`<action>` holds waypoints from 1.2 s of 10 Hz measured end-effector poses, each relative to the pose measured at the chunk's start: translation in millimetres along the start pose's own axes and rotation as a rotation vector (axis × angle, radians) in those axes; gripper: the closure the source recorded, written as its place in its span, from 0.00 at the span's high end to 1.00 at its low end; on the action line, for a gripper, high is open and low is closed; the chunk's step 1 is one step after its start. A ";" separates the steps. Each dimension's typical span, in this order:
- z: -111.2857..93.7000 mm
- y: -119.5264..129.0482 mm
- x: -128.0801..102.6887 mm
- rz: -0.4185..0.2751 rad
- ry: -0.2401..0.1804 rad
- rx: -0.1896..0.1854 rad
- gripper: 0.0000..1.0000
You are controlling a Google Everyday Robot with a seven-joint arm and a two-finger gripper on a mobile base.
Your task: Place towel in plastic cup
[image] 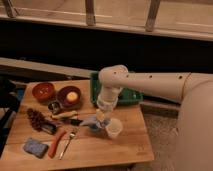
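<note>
My gripper (102, 115) hangs from the white arm, low over the middle of the wooden table (125, 150). It is shut on a pale grey towel (89, 120). The towel droops at the rim of a small blue plastic cup (95, 126), right below the gripper. A white cup (114, 129) stands just to the right of the blue one, touching or nearly touching it. The arm hides the inside of the blue cup.
A green tray (125, 95) sits at the back behind the arm. A red-brown bowl (44, 91) and a dark bowl holding an orange fruit (70, 96) stand at the back left. A pine cone (36, 119), cutlery (65, 142) and a blue sponge (35, 147) lie at the left.
</note>
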State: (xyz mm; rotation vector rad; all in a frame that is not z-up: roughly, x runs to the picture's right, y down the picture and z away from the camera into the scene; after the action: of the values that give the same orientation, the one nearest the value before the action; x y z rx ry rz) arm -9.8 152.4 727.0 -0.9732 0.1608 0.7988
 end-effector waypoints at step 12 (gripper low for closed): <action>17.3 -3.9 -31.4 -0.033 0.034 -0.027 0.80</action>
State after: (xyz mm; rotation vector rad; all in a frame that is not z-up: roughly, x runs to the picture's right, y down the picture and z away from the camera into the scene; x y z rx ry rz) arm -33.2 148.1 754.0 -1.0130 0.1629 0.7567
